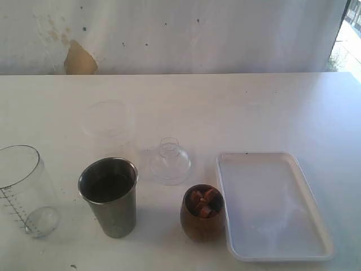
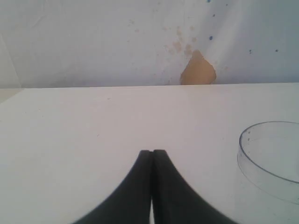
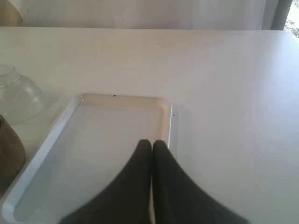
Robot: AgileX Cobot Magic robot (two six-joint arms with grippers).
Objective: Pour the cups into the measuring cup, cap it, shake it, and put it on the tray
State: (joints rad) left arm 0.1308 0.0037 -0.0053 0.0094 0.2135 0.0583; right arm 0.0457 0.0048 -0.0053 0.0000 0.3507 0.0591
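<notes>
The measuring cup, clear with printed marks, stands at the near left. To its right are the steel tumbler and then the wooden cup, which holds reddish-brown pieces. The white tray lies at the right with nothing in it. Neither gripper shows in the exterior view. My left gripper is shut and holds nothing, over bare table, with a clear cup's rim off to one side. My right gripper is shut, holds nothing, and is held up short of the tray. The wooden cup is beside the tray.
A clear domed lid sits on the table behind the wooden cup, and it is also in the right wrist view. A frosted unmarked plastic cup stands farther back. A stained white wall runs along the table's far edge.
</notes>
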